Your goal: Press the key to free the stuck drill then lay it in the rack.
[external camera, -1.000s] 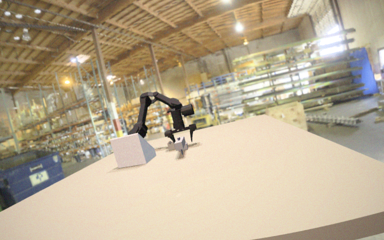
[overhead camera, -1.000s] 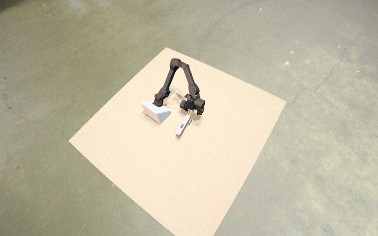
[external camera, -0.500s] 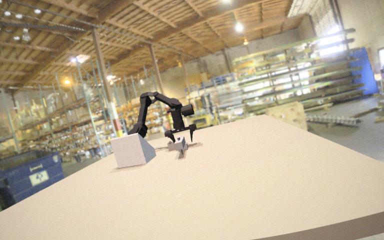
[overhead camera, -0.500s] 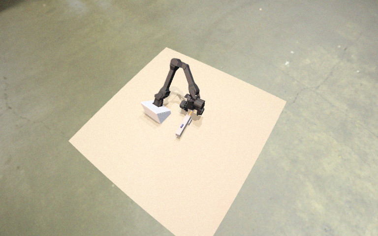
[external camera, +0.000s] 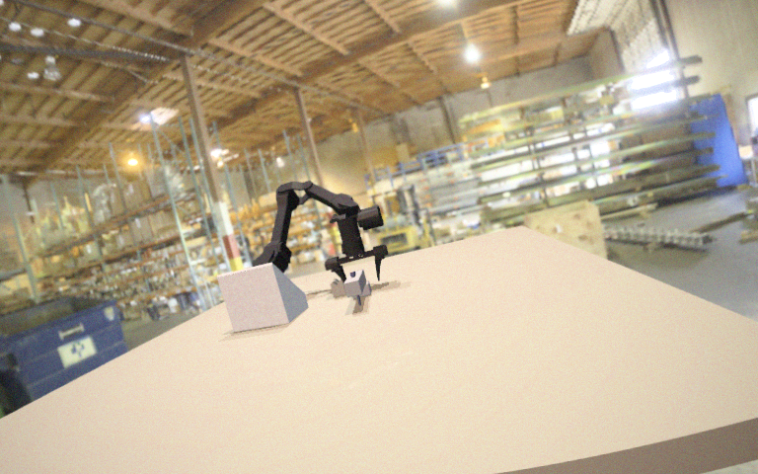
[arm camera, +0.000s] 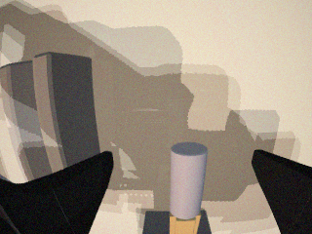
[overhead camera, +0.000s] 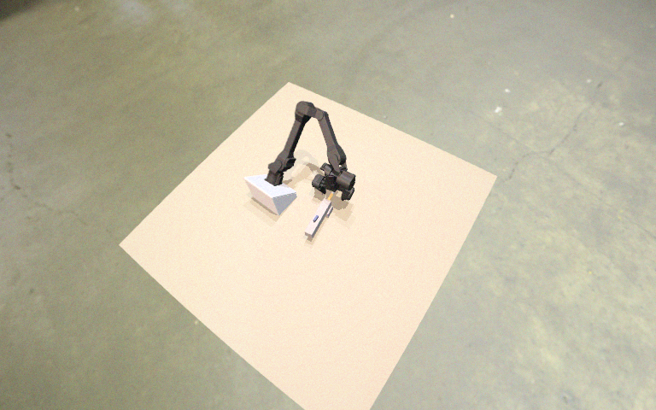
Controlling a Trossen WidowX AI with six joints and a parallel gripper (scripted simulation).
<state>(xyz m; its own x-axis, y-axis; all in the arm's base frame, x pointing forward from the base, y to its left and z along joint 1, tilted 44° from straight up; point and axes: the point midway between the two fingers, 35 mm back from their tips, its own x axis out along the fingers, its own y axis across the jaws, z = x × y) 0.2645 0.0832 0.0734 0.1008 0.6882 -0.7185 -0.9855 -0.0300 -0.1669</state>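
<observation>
A long pale block (overhead camera: 318, 218) lies on the tan mat with a small blue key (overhead camera: 315, 218) on its top. My gripper (arm camera: 185, 159) is open and empty. It hangs point-down over the drill's end, one finger on each side, and touches nothing. It also shows in the top view (overhead camera: 333, 190) and the exterior view (external camera: 360, 276). The rack (overhead camera: 271, 196) is a small grey pair of upright slabs beside the drill's end, under my gripper.
The rack also shows in the exterior view (external camera: 260, 304) and at the left of the wrist view (arm camera: 53, 117). The block (external camera: 355, 285) stands right of it with a narrow gap. The mat lies on a concrete floor.
</observation>
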